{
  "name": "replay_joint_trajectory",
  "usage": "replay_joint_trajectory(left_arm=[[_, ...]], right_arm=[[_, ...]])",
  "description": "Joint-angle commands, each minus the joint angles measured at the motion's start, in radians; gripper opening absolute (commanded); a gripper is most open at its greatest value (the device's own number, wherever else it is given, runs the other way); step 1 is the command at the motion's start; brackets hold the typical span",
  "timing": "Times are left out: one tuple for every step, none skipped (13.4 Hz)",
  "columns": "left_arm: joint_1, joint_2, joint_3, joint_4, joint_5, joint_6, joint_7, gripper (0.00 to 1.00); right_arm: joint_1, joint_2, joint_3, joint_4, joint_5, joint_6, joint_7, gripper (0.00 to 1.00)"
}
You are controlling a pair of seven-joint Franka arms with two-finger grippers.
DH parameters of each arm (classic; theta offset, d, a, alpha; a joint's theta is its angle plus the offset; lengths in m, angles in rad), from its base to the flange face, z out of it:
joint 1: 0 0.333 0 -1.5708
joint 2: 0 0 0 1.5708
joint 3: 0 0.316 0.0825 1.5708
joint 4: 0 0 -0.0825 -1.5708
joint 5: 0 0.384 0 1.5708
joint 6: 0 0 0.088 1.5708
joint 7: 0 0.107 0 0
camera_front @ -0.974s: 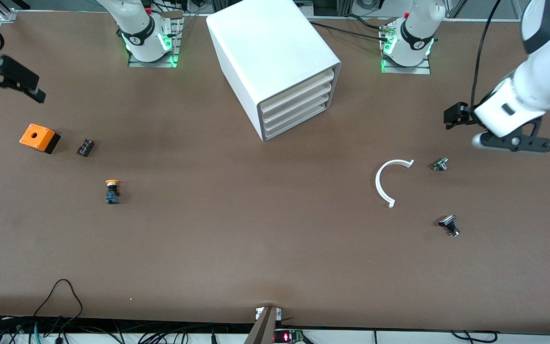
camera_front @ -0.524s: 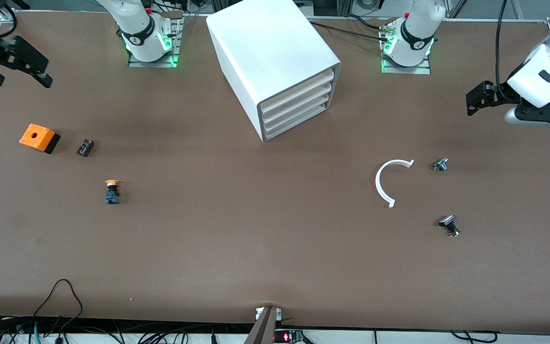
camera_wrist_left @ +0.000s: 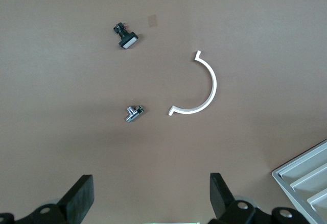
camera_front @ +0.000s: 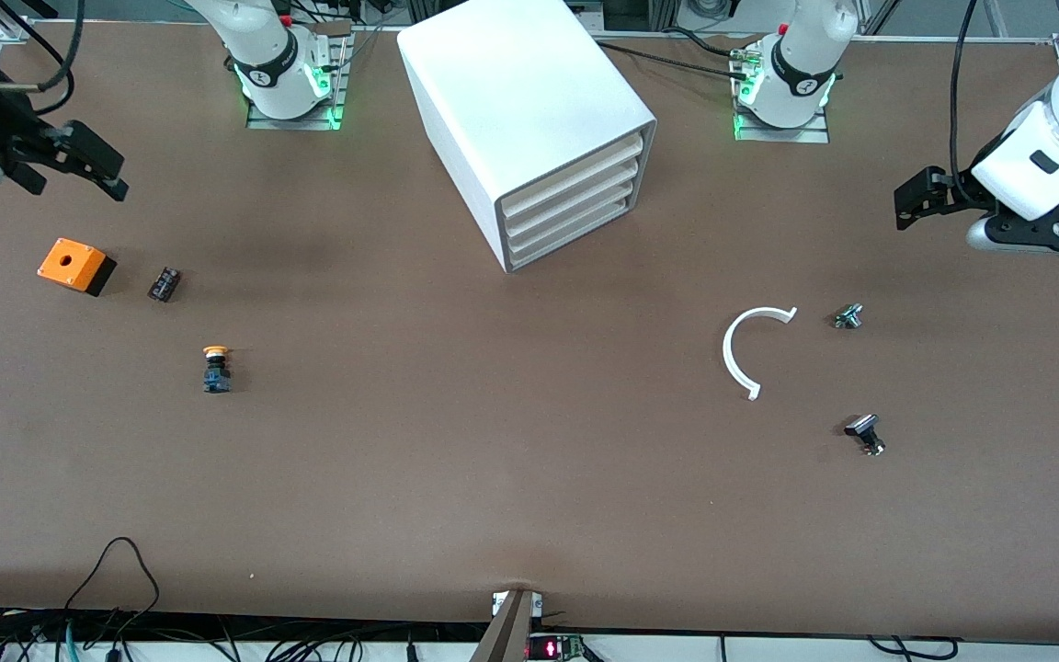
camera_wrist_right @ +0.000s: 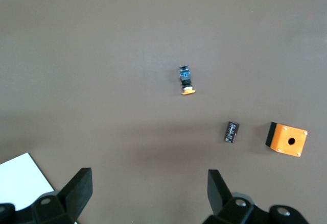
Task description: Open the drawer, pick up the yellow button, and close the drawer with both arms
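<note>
The cabinet point(camera_front: 529, 119) stands between the two arm bases, turned so its four drawer fronts face the front camera and slant toward the left arm's end of the table. All four drawers point(camera_front: 575, 207) look pushed fully in, so no opening has begun, and that slant probably suits a pull by the left arm.

The button point(camera_front: 215, 368) is not in a drawer. It lies on the bare table, nearer the camera than the cabinet and toward the right arm's end, on its side as far as I can tell. An orange box point(camera_front: 75, 265) and a small black part point(camera_front: 165, 283) lie farther toward that end.

The right gripper point(camera_front: 79, 161) hangs over the table just above the orange box, fingers point(camera_wrist_right: 76, 191) spread wide and empty, its wrist camera looking down on the button. The left gripper point(camera_front: 920, 198) hangs over the table past the cabinet at the left arm's end, fingers point(camera_wrist_left: 82, 198) spread wide too, holding nothing. Below it lie a white half-ring point(camera_front: 750, 349), a small metal part point(camera_front: 848, 316) and a black-headed bolt point(camera_front: 865, 434).

No writing on the things is readable; the marks on the arm bases are too small to make out.
</note>
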Motion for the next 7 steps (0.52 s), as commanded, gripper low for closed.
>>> replay_joint_trajectory(left_arm=[[-0.012, -0.011, 0.003, 0.002, -0.017, -0.018, 0.011, 1.00], [-0.012, -0.009, 0.003, 0.008, -0.014, -0.015, 0.016, 1.00], [-0.012, -0.006, 0.003, 0.021, -0.015, -0.020, 0.016, 1.00], [-0.010, -0.005, 0.003, 0.021, -0.015, -0.020, 0.016, 1.00], [-0.009, -0.002, 0.003, 0.021, -0.017, -0.021, 0.013, 1.00], [-0.007, -0.002, 0.003, 0.021, -0.017, -0.021, 0.005, 1.00], [-0.009, -0.002, 0.003, 0.022, -0.017, -0.030, 0.001, 1.00]], right_arm=[[0.074, 0.052, -0.052, 0.045, -0.006, 0.017, -0.001, 1.00], [0.073, 0.053, -0.052, 0.047, -0.008, 0.016, -0.005, 1.00], [0.073, 0.053, -0.052, 0.048, -0.009, 0.010, -0.024, 1.00], [0.073, 0.053, -0.052, 0.050, -0.008, 0.008, -0.044, 1.00], [0.073, 0.053, -0.052, 0.051, -0.006, 0.013, -0.043, 1.00], [0.073, 0.060, -0.052, 0.067, -0.008, 0.005, -0.047, 1.00], [0.071, 0.079, -0.052, 0.094, -0.008, 0.002, -0.051, 1.00]])
